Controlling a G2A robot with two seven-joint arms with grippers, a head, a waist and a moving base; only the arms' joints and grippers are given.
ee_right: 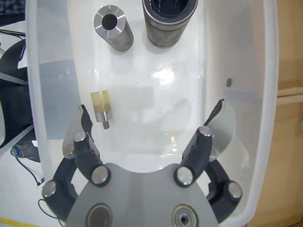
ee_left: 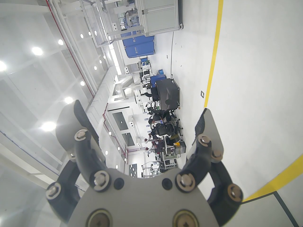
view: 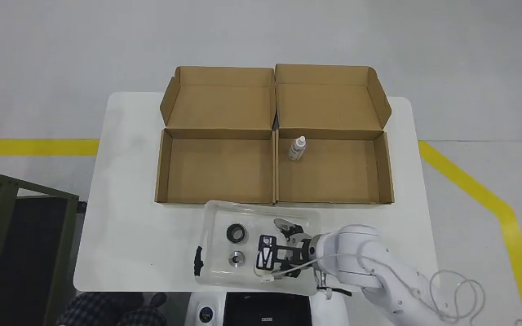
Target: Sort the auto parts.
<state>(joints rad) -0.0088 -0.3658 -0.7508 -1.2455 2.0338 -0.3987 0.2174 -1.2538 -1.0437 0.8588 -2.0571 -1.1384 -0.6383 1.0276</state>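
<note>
Cream plastic cylinder with threaded steel stud lies flat in clear plastic tray at desk's near edge, just beside one of the right fingers, which are spread and empty, its long axis square to their closing line.

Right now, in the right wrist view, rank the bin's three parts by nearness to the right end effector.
1. Cream-capped stud, beside the right end effector.
2. Steel sleeve and black-lined bearing, side by side beyond: too close to call.
</note>
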